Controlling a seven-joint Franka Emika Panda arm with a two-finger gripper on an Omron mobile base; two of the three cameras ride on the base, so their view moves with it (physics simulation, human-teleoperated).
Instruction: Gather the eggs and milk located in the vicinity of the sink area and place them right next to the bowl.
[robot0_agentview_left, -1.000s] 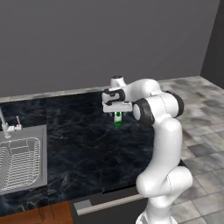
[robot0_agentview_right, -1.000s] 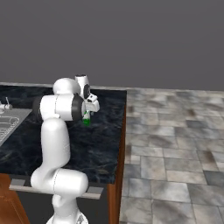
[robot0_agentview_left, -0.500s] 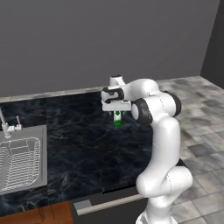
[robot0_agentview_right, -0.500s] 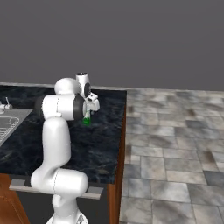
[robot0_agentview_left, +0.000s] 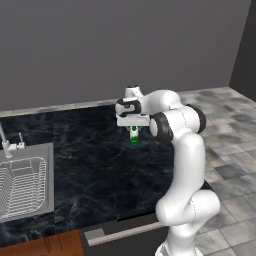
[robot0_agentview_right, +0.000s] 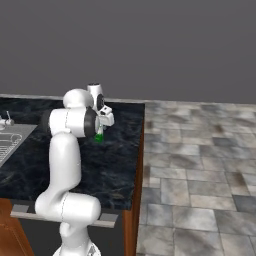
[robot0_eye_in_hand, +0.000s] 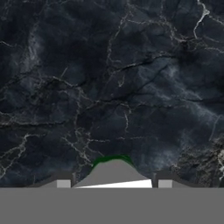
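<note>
The white arm reaches over the dark marbled bench (robot0_agentview_left: 90, 160), its tool (robot0_agentview_left: 133, 131) near the centre of the left base view, slightly above the middle. Directly under the hand hangs the milk (robot0_agentview_left: 134, 135), a small carton with a white top and green lower body, its top between the fingers. In the right base view the same carton (robot0_agentview_right: 99, 136) shows as a green patch left of centre, just below the tool (robot0_agentview_right: 101, 129) and partly behind the arm's dark elbow joint. The jaws stand narrowed at the carton's sides, but whether they press it firmly I cannot tell. In the hand view the carton's top (robot0_eye_in_hand: 114, 173) sits at the bottom centre, between the two finger tips, with veined black stone beyond it. The sink (robot0_agentview_left: 25, 182) lies at the left edge of the left base view, well apart from the carton.
</note>
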